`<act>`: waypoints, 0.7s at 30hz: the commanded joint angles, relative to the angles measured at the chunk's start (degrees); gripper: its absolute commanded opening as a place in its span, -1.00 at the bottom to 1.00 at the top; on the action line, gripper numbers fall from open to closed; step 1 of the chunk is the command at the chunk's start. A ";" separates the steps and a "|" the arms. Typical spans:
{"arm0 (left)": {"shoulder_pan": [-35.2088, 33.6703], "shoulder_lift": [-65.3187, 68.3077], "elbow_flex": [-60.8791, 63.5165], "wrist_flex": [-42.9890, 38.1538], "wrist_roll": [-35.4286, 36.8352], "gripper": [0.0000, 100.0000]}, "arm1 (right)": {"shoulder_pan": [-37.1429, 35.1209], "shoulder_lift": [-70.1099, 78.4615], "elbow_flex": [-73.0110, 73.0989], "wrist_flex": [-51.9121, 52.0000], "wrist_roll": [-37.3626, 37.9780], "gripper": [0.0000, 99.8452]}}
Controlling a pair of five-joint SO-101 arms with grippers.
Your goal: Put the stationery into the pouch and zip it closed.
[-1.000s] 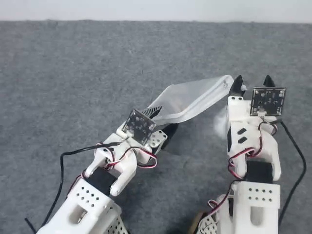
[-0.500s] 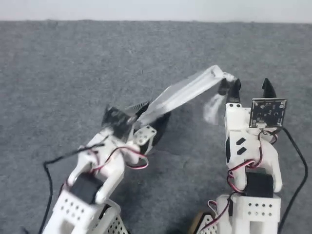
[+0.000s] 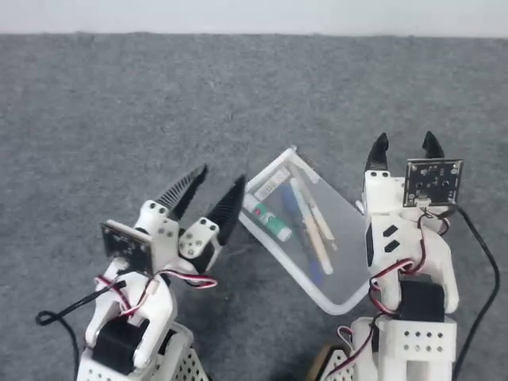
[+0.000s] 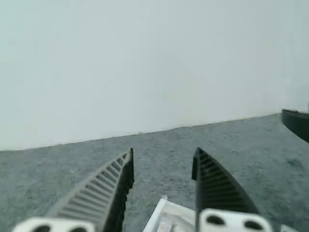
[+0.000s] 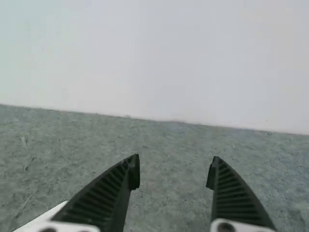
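Note:
A clear pouch [image 3: 305, 230] lies flat on the grey mat between the two arms, with pens and other stationery [image 3: 294, 210] inside it. My left gripper [image 3: 214, 189] stands open just to the pouch's left, nothing between its fingers [image 4: 164, 164]. A corner of the pouch [image 4: 166, 220] peeks between them in the left wrist view. My right gripper [image 3: 403, 148] is open too, raised at the pouch's right side [image 5: 174, 169], holding nothing. A pale edge of the pouch [image 5: 46, 215] shows beside its finger.
Grey carpet-like mat [image 3: 119, 103] covers the table, with a white wall behind [image 5: 154, 48]. Red and black cables [image 3: 95, 294] trail from the left arm near the front edge. The other arm's dark fingertip [image 4: 295, 123] shows in the left wrist view.
Both grippers held the pouch lifted and stretched between them; both have let go. The pouch has dropped flat onto the mat, and the left arm has pulled back leftward.

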 commanded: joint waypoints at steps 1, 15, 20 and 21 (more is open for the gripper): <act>-1.93 -0.44 -1.45 -2.29 1.67 -0.56 | -0.40 -2.24 -3.34 0.57 -0.35 -0.57; -2.11 -0.53 5.41 -12.84 1.23 -0.82 | -6.02 -2.24 -1.93 0.22 -0.26 -0.92; -5.45 -0.53 6.11 -16.53 -1.58 -0.98 | -6.02 -2.33 -1.93 0.40 -0.62 -0.96; -6.68 -0.53 6.29 -17.49 -1.41 -0.98 | -6.20 -2.33 -1.93 0.31 -0.62 -0.97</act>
